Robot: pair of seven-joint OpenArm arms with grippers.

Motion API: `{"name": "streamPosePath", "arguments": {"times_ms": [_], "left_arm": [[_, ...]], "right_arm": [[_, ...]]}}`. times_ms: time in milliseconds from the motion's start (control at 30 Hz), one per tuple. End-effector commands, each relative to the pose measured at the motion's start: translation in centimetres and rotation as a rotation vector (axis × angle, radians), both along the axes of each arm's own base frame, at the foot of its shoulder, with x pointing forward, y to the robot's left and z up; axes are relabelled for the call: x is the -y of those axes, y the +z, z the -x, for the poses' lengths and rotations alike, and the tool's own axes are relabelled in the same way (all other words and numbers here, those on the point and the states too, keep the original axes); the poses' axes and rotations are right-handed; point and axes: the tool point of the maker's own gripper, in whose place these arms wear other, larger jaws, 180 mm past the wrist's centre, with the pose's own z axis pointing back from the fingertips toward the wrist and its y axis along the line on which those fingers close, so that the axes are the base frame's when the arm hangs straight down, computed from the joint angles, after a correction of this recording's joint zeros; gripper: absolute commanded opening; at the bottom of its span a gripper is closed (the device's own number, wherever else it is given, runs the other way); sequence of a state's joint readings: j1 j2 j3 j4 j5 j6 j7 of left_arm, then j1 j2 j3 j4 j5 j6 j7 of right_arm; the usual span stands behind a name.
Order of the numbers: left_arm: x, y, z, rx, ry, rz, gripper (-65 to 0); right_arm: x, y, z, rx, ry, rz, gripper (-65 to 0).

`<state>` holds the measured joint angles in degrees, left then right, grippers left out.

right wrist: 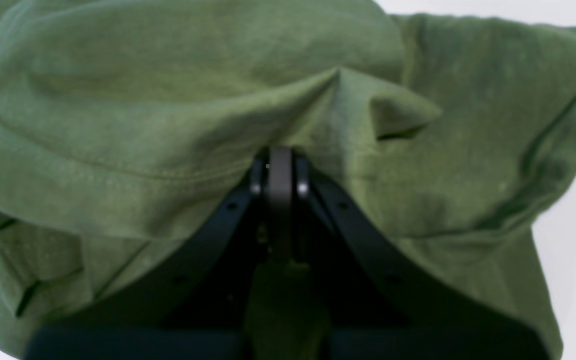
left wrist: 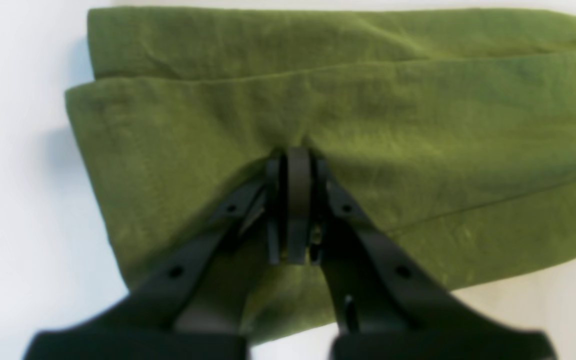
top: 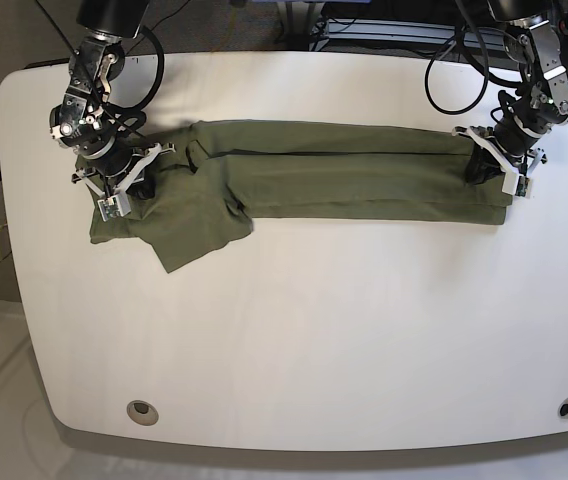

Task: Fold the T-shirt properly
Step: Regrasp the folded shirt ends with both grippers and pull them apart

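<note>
The olive-green T-shirt [top: 344, 180] lies folded lengthwise into a long band across the back of the white table, with a sleeve part spreading out at the left end [top: 189, 235]. In the base view my left gripper [top: 484, 165] is at the band's right end. It is shut, pinching a pucker of the T-shirt [left wrist: 418, 140] between its tips [left wrist: 295, 155]. My right gripper [top: 136, 182] is at the band's left end. Its jaws [right wrist: 280, 155] are shut on bunched, wrinkled cloth of the T-shirt [right wrist: 143, 125].
The white table [top: 314, 340] has rounded corners and two small round holes near its front edge [top: 142, 409] [top: 564, 407]. Black cables [top: 454, 60] hang behind both arms at the back edge. The floor shows past the table's left side.
</note>
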<state>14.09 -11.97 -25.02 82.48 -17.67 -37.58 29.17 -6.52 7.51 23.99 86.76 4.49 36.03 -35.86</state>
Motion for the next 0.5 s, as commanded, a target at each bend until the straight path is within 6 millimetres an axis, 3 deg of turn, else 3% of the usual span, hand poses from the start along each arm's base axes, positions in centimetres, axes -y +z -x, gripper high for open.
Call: {"name": "streamPosePath", "arguments": {"times_ms": [0,267,467], "left_arm": [[-1.2,-0.6,0.3,-0.058,-0.004,-0.068,-65.0],[-2.6,0.6,-0.9,-0.032,-0.008,-0.105,-65.0],[-3.2,1.8,-2.5,0.006,-0.004,-0.116,-65.0]], "right_arm": [[1.7,-0.4,0.2,-0.048,-0.007,0.06,-65.0],[2.3,-0.1,-0.1,-0.042,-0.009,0.075,-65.0],[2.9,-0.7,0.9,-0.064,-0.049,0.081,-65.0]]}}
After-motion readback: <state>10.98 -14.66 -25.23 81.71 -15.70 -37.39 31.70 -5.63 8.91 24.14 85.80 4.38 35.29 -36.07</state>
